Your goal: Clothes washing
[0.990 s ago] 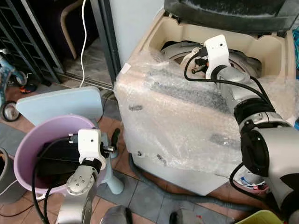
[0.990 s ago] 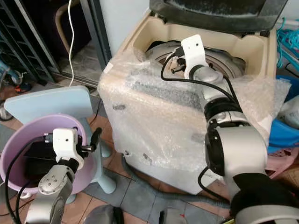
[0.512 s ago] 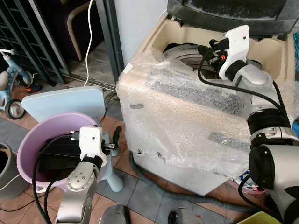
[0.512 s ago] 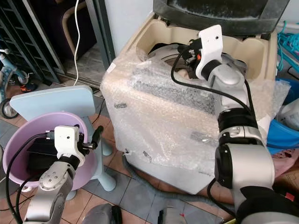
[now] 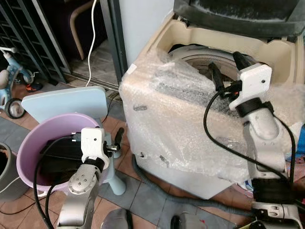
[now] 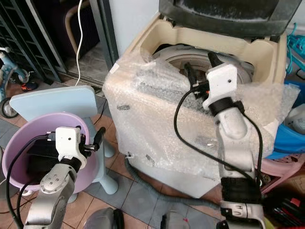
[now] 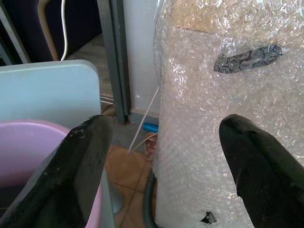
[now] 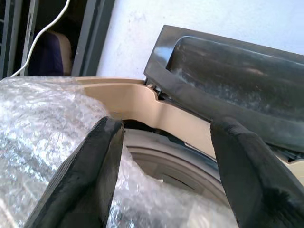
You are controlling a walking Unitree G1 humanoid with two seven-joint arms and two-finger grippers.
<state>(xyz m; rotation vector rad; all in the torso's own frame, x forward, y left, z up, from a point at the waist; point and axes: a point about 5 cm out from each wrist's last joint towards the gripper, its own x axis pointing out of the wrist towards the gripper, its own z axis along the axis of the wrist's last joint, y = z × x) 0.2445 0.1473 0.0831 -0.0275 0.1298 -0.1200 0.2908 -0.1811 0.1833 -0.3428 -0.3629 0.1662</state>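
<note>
Two silver robot arms frame a top-loading washing machine (image 5: 190, 119) that stands against a pale wall, to the right of a dark doorway. Its cream body is wrapped in clear bubble wrap (image 5: 167, 109), with patches of dark tape showing through. Its dark grey lid (image 5: 238, 14) is raised and leans back, exposing the round metal drum (image 5: 200, 59) inside the cream rim.

On the right, the right gripper (image 5: 227, 69) is raised at the machine's front top edge, just above the bubble wrap, pointing toward the drum opening. Its two black fingers are spread wide with nothing between them.

On the left, lower down, the left gripper (image 5: 118, 140) hovers beside a lilac plastic tub (image 5: 28, 148), which sits on a pale blue stool (image 5: 66, 102) and holds dark clothing (image 5: 57, 160). Its fingers are also spread wide and hold nothing, and they point toward the wrapped side of the machine.

Terracotta and grey tiles cover the floor (image 5: 143, 191). A grey hose (image 5: 162, 191) snakes along the floor below the machine, and a white cable (image 5: 91, 33) hangs in the doorway.
</note>
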